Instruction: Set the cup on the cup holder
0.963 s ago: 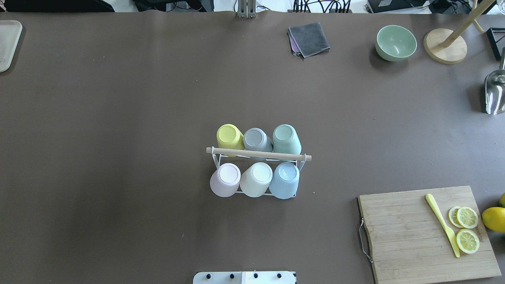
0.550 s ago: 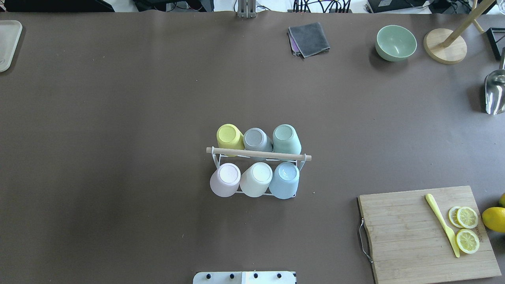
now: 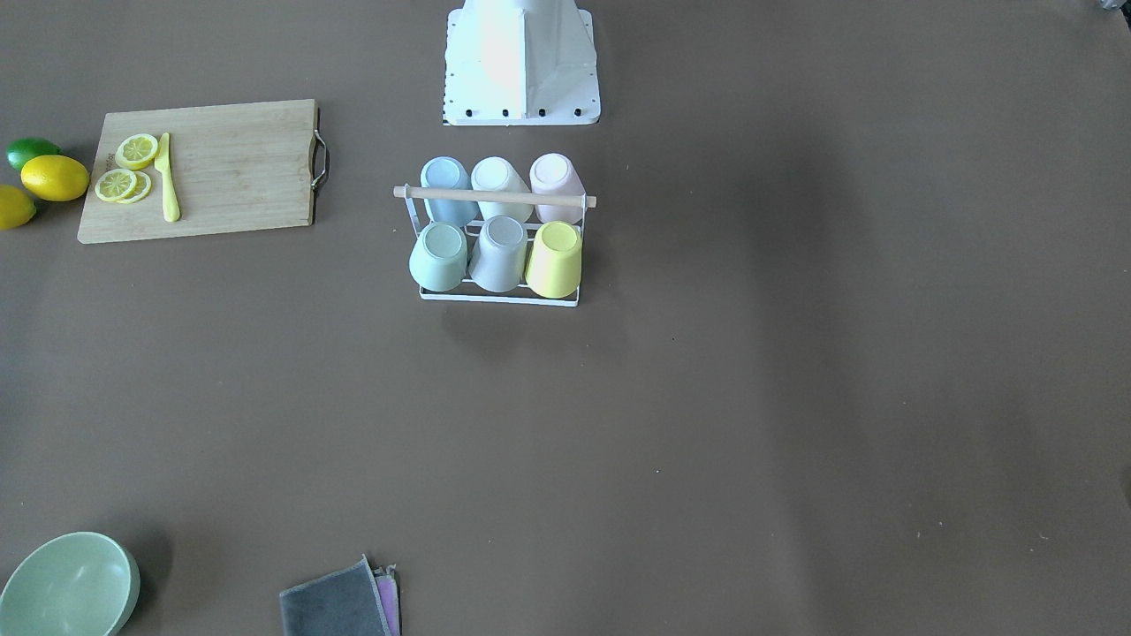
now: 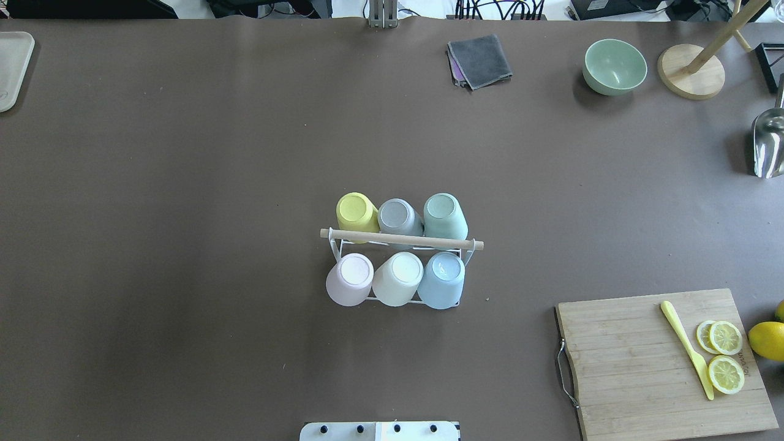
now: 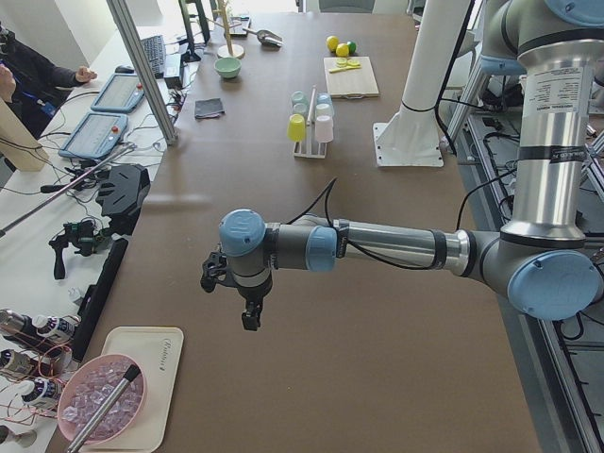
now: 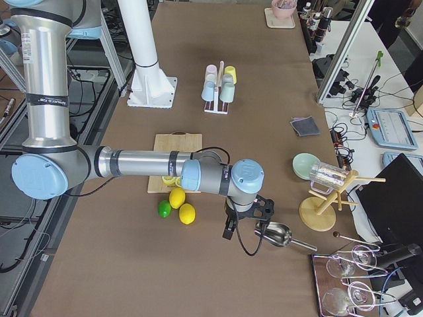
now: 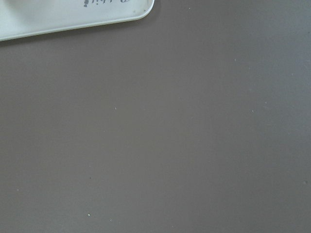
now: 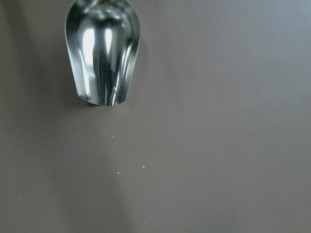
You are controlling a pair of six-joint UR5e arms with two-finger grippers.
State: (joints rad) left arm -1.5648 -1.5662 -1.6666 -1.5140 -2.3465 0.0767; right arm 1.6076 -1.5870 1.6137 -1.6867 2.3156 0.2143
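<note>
A small white wire cup holder (image 4: 401,269) with a wooden bar across its top stands near the middle of a brown table (image 4: 184,184), a little toward the robot's edge. Six pastel cups sit upside down on its prongs in two rows of three: a yellow cup (image 4: 356,214), a grey cup (image 4: 398,217) and a green cup (image 4: 444,215) on the far row, a pink cup (image 4: 350,278), a cream cup (image 4: 398,278) and a blue cup (image 4: 443,279) on the near row. No loose cup is seen on the table, so the task looks finished, with every visible prong filled. Both arms are held well away from the rack. The left gripper (image 5: 247,316) hangs over the table's left end, near a pale tray (image 5: 151,396); the right gripper (image 6: 229,228) hangs over the right end, just beside a metal scoop (image 6: 277,236). Neither appears to hold anything, but whether their jaws stand wide or narrow cannot be told from these side views.
</note>
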